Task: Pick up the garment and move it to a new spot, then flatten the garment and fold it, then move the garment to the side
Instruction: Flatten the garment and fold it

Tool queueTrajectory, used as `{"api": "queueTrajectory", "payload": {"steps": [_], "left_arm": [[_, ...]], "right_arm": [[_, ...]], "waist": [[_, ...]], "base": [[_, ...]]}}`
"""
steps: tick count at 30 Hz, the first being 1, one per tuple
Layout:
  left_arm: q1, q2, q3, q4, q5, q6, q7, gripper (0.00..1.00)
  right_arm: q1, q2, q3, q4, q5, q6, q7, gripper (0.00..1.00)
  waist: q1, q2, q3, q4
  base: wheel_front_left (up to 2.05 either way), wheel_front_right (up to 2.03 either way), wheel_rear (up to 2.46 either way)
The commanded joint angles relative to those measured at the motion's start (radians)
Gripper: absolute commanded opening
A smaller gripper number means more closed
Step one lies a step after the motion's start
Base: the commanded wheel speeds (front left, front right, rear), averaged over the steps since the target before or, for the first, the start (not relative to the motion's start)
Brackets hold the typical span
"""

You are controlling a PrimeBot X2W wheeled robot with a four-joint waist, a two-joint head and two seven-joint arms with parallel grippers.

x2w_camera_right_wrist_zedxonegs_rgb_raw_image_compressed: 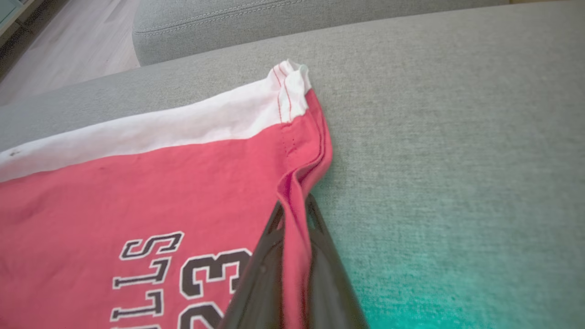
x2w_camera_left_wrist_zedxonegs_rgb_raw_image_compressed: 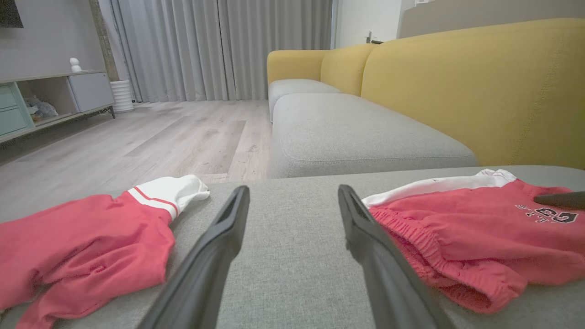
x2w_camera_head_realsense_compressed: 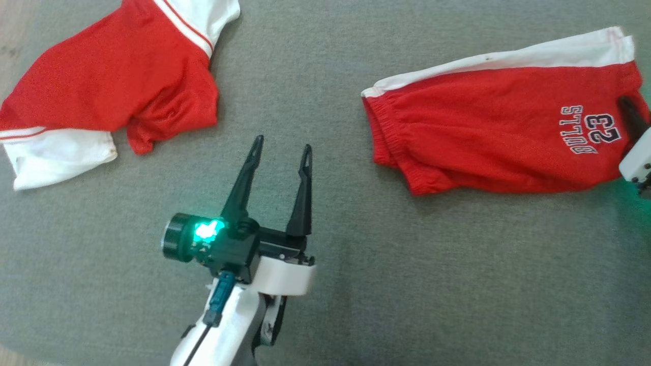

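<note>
Surface: grey cushion (x2w_camera_head_realsense_compressed: 325, 315), with two garments on it.
Left fingers (x2w_camera_head_realsense_compressed: 243, 183): spread wide and empty, hovering over bare cushion.
Right fingers (x2w_camera_right_wrist_zedxonegs_rgb_raw_image_compressed: 258, 278): closed on the hem edge of the shorts (x2w_camera_head_realsense_compressed: 488, 127), with a ridge of red cloth pinched up between them.
Shorts: red with a white band, stretching from the right fingers toward the left fingers. The waistband end stops just to the right of the left fingertips without touching them.
Shirt (x2w_camera_head_realsense_compressed: 112, 76): red and white, rumpled, to the left of the left fingers and beyond their tips, well apart from the shorts.
Condition of shorts: mostly flat, with the printed side up. The hem at the right fingers shows several layers, so they appear to be doubled over.
Progress, as judged: the shorts are laid out and smoothed. The fold looks at least partly made, but I cannot tell whether it is complete.
Outstanding, as judged: any remaining fold, then moving the shorts to the side. The shirt looks untouched.
</note>
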Motion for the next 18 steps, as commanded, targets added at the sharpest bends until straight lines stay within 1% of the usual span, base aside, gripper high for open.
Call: {"api": "queueTrajectory", "payload": {"steps": [1, 6, 9, 14, 17, 18], "left_arm": [[-0.001, 0.002, 0.044, -0.043, 0.019, -0.002, -0.005, 1.00], [0.030, 0.006, 0.090, -0.064, 0.055, -0.003, -0.005, 1.00], [0.057, 0.012, 0.109, -0.068, 0.074, -0.002, -0.005, 1.00], [0.095, 0.009, 0.131, -0.074, 0.079, -0.009, -0.005, 1.00], [0.107, 0.009, 0.138, -0.067, 0.085, -0.019, -0.005, 1.00], [0.114, 0.008, 0.144, -0.062, 0.087, -0.022, -0.005, 1.00]], "right_arm": [[0.034, -0.022, 0.023, -0.013, 0.008, -0.001, -0.006, 0.00], [0.040, -0.062, 0.040, -0.022, 0.012, -0.001, -0.036, 0.00], [0.062, -0.111, 0.058, -0.018, -0.008, -0.001, -0.054, 0.00], [0.078, -0.183, 0.035, 0.000, -0.024, -0.001, -0.083, 0.00], [0.065, -0.191, 0.015, -0.016, -0.019, -0.001, -0.098, 0.00], [0.055, -0.186, 0.013, -0.048, -0.020, -0.001, -0.099, 0.00]], "waist": [[0.0001, 0.0000, -0.014, -0.011], [0.0001, 0.0000, -0.060, -0.072], [0.0001, 0.0000, -0.091, -0.109], [0.0001, 0.0000, -0.118, -0.147], [0.0001, 0.0000, -0.130, -0.160], [0.0001, 0.0000, -0.139, -0.167]], "base": [[0.00, 0.00, 0.00], [0.00, 0.00, 0.00], [0.00, 0.00, 0.00], [0.00, 0.00, 0.00], [0.00, 0.00, 0.00], [0.00, 0.00, 0.00]]}}
